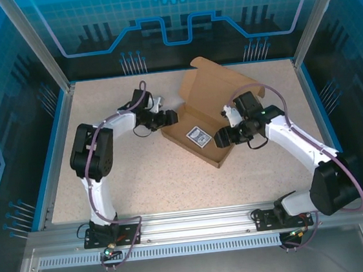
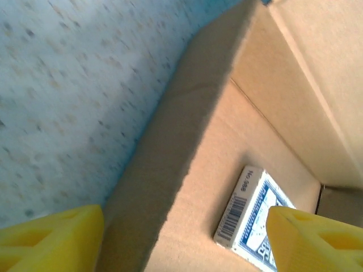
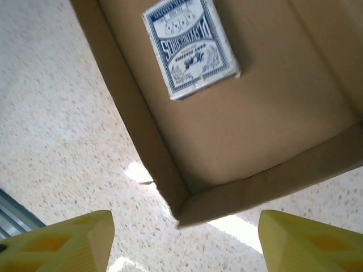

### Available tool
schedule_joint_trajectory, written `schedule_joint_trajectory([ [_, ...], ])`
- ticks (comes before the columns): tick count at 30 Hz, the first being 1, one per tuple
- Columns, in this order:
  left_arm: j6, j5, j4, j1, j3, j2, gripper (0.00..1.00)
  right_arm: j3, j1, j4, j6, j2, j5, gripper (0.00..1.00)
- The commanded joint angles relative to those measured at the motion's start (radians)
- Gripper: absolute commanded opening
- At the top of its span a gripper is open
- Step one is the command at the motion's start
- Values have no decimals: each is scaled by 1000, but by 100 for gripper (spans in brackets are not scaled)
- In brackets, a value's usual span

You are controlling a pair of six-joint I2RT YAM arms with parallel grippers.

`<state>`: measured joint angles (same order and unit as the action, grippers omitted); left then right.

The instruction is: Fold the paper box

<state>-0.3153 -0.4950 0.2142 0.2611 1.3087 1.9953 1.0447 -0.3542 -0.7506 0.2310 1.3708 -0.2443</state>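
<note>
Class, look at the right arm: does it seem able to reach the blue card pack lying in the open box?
Probably yes. The right gripper hangs open just over the near corner of the paper box. The lid is up, and nothing lies between the fingers and the card pack.

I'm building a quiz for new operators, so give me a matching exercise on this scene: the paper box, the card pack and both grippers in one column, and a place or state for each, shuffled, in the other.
Column one:
1. paper box
2. card pack
3. left gripper
4. right gripper

Column two:
A. open, facing a box corner
B. lid flap up, tray open
C. open, astride the box's left wall
D. lying on the box floor

Pairs: 1-B, 2-D, 3-C, 4-A
</note>
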Motion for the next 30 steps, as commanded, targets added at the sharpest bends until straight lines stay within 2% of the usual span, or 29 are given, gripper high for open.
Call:
schedule_joint_trajectory([
  [1, -18, -8, -70, 40, -100, -93, 77, -46, 39, 2, 20, -30, -13, 69],
  [5, -24, 8, -110, 86, -208, -163, 77, -82, 120, 34, 27, -34, -35, 69],
  [8, -23, 32, -136, 110, -263, -204, 78, -74, 166, 51, 19, -49, -2, 69],
  [14, 29, 219, -144, 103, -291, -305, 82, -10, 253, 104, -22, -89, 123, 70],
  [16, 44, 256, -154, 86, -269, -324, 84, 14, 286, 145, -41, -93, 167, 70],
  [19, 45, 255, -180, 42, -213, -318, 85, 56, 349, 216, -58, -77, 185, 70],
  [24, 59, 209, -232, -26, -77, -232, 86, 200, 440, 226, -91, 56, 113, 70],
  [30, 173, 145, -150, -47, 152, -83, 86, 300, 467, 247, -144, 196, 39, 69],
])
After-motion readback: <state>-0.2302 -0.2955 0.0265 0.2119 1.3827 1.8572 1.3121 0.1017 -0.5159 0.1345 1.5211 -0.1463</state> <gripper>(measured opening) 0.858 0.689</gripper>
